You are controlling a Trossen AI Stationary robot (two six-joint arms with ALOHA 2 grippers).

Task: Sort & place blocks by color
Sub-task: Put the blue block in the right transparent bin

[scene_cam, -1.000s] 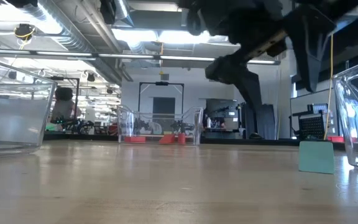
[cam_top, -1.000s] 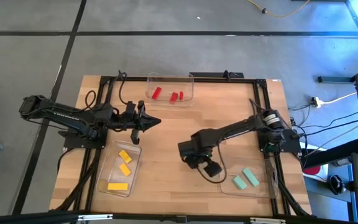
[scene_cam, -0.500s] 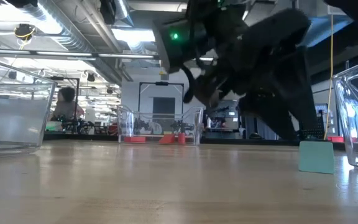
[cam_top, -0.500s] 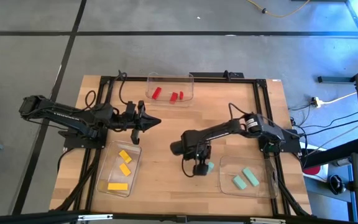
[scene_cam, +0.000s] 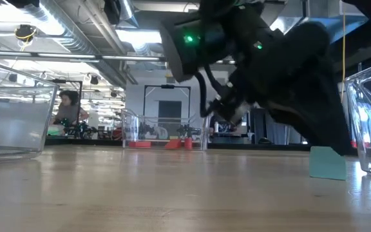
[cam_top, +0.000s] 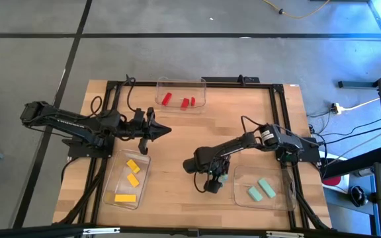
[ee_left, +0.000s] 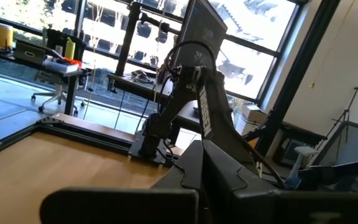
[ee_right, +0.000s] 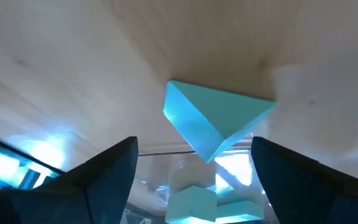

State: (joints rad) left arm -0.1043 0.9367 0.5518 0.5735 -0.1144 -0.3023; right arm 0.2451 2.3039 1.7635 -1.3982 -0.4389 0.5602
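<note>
Right gripper (ee_right: 191, 155), fingers spread apart, hovers over the teal block (ee_right: 213, 118); at its 3 o'clock, the clear tray (cam_top: 280, 198)

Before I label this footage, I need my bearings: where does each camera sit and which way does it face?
High view: overhead, straight down; both arms, left gripper by the yellow tray, right gripper at the loose teal block.
Low view: table height, facing the room; right arm above the teal block.
Left wrist view: level across the table toward the right arm.
Right wrist view: down between open fingers onto the teal block.
Shared: the teal block.
</note>
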